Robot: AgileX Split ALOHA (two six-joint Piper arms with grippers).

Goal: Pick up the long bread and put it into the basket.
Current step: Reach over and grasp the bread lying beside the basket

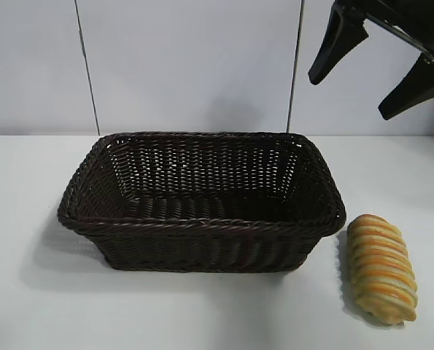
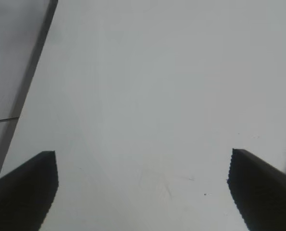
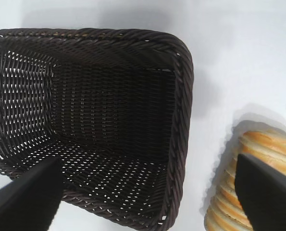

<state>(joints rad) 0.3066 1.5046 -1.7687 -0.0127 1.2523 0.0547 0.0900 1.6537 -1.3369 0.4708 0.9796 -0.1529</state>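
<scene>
The long bread [image 1: 381, 268] is a golden-yellow loaf with orange-brown ridges, lying on the white table just right of the basket [image 1: 202, 219], near the front. The basket is dark brown wicker and holds nothing. My right gripper [image 1: 381, 76] hangs open high at the top right, above and behind the bread. In the right wrist view its fingers [image 3: 27, 199] spread wide over the basket's end [image 3: 179, 144], with the bread [image 3: 243, 178] under one finger. My left gripper [image 2: 143, 192] is open over bare table in its own wrist view; it is out of the exterior view.
A white table [image 1: 27, 306] carries everything. A white panelled wall [image 1: 187, 65] with dark seams stands behind the basket. In the left wrist view a dark seam [image 2: 34, 62] marks the table's edge.
</scene>
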